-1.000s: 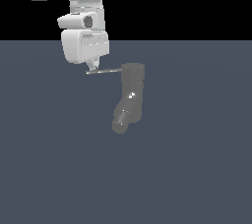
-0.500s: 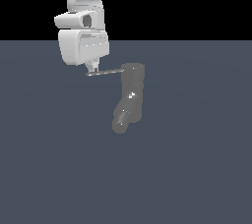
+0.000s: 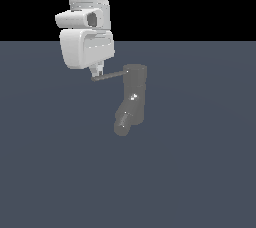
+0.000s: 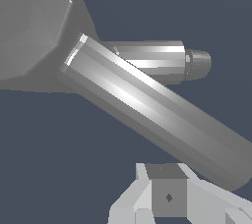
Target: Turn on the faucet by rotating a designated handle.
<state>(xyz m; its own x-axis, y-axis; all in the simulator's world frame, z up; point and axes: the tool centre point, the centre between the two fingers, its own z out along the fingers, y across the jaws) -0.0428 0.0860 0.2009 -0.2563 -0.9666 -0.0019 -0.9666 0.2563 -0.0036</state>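
Right, the gripper [image 3: 99,68] is sitting at the free tip of the handle [image 3: 109,76], the thin rod that sticks out from the faucet [image 3: 132,98] cap toward the exterior view's left. The faucet itself stands on the grey table [image 3: 200,162], roughly mid-scene, its stubby spout [image 3: 123,123] angled down toward the near side.

Up close in the wrist view, the handle [image 4: 157,115] runs as a big diagonal bar across the picture, with one finger [image 4: 167,193] just beside its outer end. Whether the jaws are spread or pinched I cannot tell: only that one finger shows, and in the exterior view the white hand body hides most of them.

To do this step well, I'd say keep contact right out at the tip, where leverage is greatest, and push along an arc around the cap rather than in a straight line, or the finger will slide off the end. Stay level with the rod so the finger doesn't ride over it. There's little rod to spare beyond the contact, so slipping off looks like the main risk.

Against the frame a second ago, the hand has edged a touch toward the exterior view's right and sits closer over the rod's tip. The handle appears to have turned a little, its free tip swinging toward the near side. Faucet body: unmoved.
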